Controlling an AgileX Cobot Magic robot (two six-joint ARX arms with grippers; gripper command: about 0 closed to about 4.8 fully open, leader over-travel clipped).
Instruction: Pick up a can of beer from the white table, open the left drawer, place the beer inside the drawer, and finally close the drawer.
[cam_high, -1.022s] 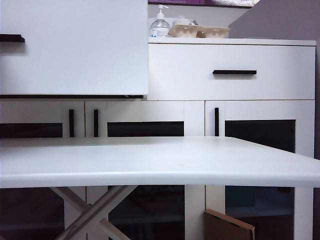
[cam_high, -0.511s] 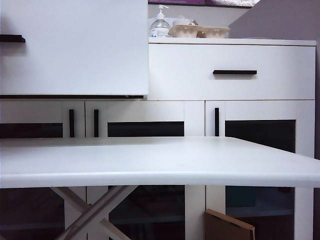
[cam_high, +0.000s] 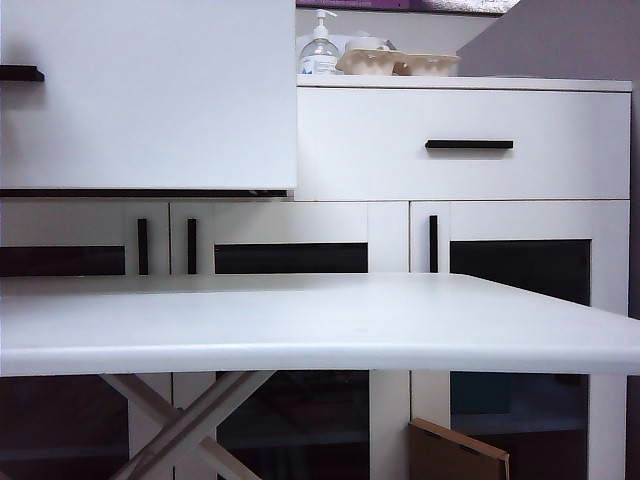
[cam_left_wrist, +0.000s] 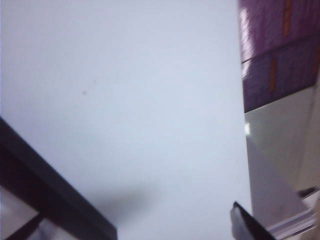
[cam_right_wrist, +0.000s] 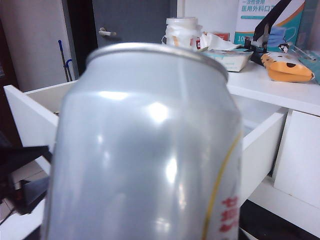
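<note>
Across the exterior view you see the left drawer (cam_high: 150, 95) pulled out over the white table (cam_high: 300, 320), ready to take the can; neither arm shows. Up close in the left wrist view, the left gripper (cam_left_wrist: 250, 225) faces the drawer front, both dark fingertips showing, spread wide open. Through the right wrist view, the right gripper holds the can of beer (cam_right_wrist: 145, 145) upright before the open drawer, fingers hidden behind it.
</note>
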